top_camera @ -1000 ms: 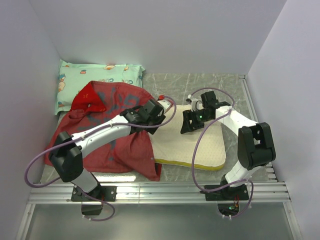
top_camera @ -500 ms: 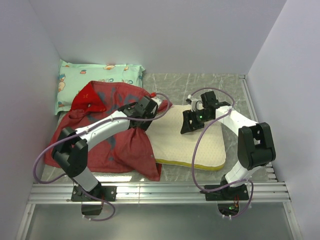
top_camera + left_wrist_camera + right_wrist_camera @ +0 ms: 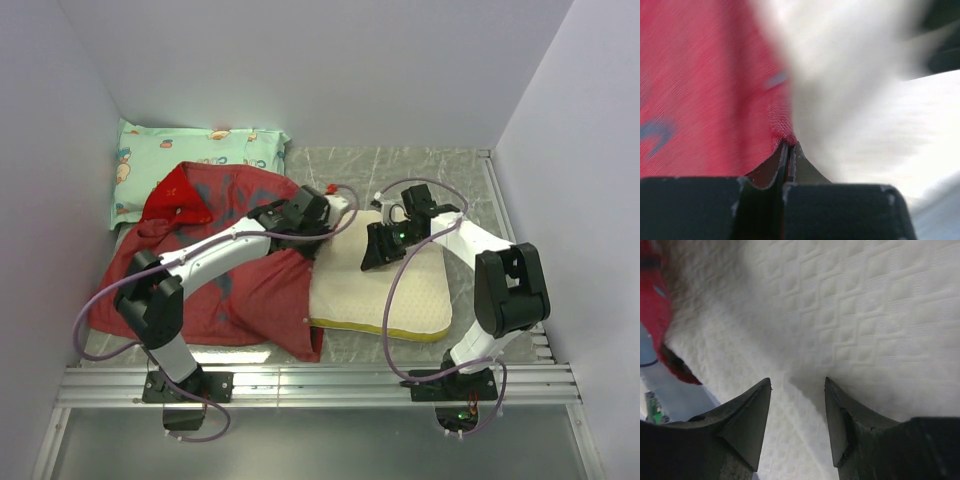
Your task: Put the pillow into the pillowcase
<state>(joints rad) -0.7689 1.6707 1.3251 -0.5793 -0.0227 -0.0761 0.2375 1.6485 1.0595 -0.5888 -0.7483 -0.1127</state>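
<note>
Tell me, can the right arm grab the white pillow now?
Probably yes. The right gripper hovers right at the pillow with its jaws apart, and nothing sits between them.

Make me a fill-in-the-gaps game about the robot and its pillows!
1. The left gripper is shut on the ___ pillowcase.
2. The right gripper has its jaws ___ at the pillow.
3. The green pillow lies in the far ___ corner of the table.

Missing words: red; open; left.
</note>
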